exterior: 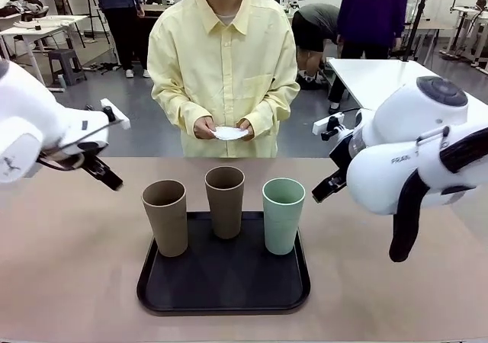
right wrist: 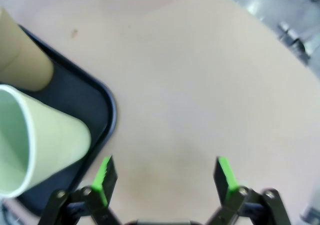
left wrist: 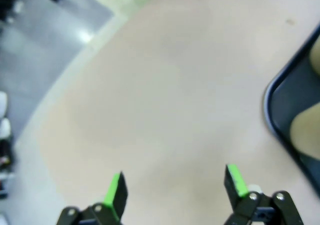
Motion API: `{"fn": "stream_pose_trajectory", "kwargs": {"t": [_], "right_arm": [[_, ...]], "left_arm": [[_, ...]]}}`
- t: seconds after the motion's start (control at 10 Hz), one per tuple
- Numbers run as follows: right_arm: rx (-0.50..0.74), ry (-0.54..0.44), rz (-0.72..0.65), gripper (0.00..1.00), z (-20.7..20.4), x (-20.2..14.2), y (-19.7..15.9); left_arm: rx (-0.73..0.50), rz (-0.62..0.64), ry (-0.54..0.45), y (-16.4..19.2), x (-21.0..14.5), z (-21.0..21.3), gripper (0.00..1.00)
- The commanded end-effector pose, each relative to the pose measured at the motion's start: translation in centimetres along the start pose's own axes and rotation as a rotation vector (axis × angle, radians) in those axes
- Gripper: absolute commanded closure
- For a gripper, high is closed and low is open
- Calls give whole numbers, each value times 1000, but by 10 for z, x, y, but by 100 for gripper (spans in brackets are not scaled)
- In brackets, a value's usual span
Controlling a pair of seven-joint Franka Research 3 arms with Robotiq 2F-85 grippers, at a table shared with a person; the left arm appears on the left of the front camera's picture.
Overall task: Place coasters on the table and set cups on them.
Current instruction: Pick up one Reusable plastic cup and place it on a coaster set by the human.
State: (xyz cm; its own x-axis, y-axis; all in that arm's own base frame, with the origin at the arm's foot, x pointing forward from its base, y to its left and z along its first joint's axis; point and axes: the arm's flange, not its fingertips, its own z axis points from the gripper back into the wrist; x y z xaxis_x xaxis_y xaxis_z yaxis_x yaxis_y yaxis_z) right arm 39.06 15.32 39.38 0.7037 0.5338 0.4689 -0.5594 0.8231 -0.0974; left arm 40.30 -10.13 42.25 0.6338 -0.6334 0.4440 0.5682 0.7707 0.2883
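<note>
Three cups stand upright on a black tray point(exterior: 223, 288): a brown cup point(exterior: 165, 216) at left, a second brown cup point(exterior: 225, 200) in the middle and a mint green cup point(exterior: 283, 214) at right. Across the table point(exterior: 69, 267), a person holds the white coasters point(exterior: 229, 133) in both hands at waist height. My left gripper point(left wrist: 175, 181) hangs open over bare tabletop left of the tray. My right gripper point(right wrist: 165, 171) hangs open over bare tabletop right of the tray, with the mint cup point(right wrist: 40, 145) close beside its left finger. Neither holds anything.
The tray edge point(left wrist: 280, 115) lies to the right in the left wrist view, and its corner point(right wrist: 95, 100) lies to the left in the right wrist view. A white table point(exterior: 381, 76) stands behind at right. Free tabletop lies on both sides of the tray and beyond it.
</note>
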Motion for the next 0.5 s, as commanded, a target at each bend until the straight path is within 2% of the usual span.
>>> {"fn": "stream_pose_trajectory", "kwargs": {"t": [0.0, 0.2, 0.4], "right_arm": [[-3, 126, 25, 0, 44, -14, 1], [4, 229, 20, 0, 95, -45, 24], [-23, 275, 37, 0, 134, -74, 54]], "left_arm": [[-52, -73, 14, -4, -12, 58, 0], [-161, -103, 65, -27, -32, 100, 0], [-187, -148, 193, -53, -46, 121, 0]]}}
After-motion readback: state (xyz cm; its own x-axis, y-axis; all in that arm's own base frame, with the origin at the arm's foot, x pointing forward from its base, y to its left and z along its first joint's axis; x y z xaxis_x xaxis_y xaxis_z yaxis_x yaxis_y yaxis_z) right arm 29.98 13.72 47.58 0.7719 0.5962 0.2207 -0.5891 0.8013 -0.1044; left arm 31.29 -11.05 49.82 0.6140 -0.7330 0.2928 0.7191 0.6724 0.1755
